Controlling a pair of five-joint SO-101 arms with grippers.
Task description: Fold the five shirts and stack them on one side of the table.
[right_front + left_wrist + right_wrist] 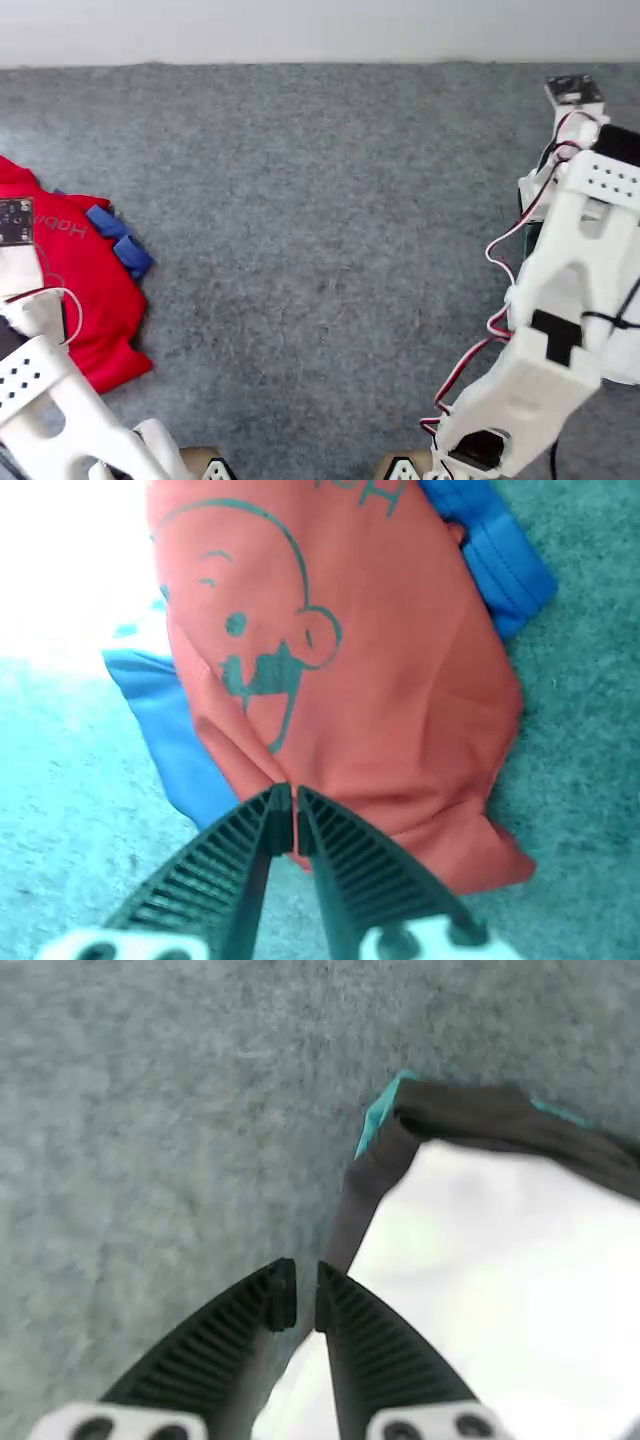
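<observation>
- The red shirt (95, 290) is soft knit cloth folded into a rough rectangle. It lies at the worktop's left edge, toward the near side. The left wrist view shows a teal line-drawn cartoon face printed on it (400, 700), with gentle creases toward one rounded corner.
- A blue shirt (125, 245) lies under the red one. Its hemmed, stitched folds stick out past the red shirt's far right corner, and a flat band shows along another side (170, 740).
- In the right wrist view, a dark garment (480, 1120) with a strip of teal trim (378, 1120) lies against pale white fabric (500, 1290). One narrow dark edge runs toward the gripper tips.
- The worktop (330, 220) is covered in grey, fuzzy, carpet-like felt with a mottled nap. A plain pale wall (300, 30) runs along its far edge.
- The left arm (50, 400) is made of white plastic segments with perforated plates. It rises from the near left corner and leans over the red shirt.
- The left gripper (287, 815) has black ribbed fingers drawn almost together, leaving only a thin slit. Its tips sit over the red shirt's edge, and I cannot tell whether any cloth is pinched.
- The right arm (560, 330) is white with black inserts and stretches from the near side up along the worktop's right edge. Red, white and black wires (500, 260) loop beside it.
- The right gripper (298, 1295) has ribbed black fingers, also nearly closed. The tips are by the dark garment's edge, and a pinch cannot be confirmed.
</observation>
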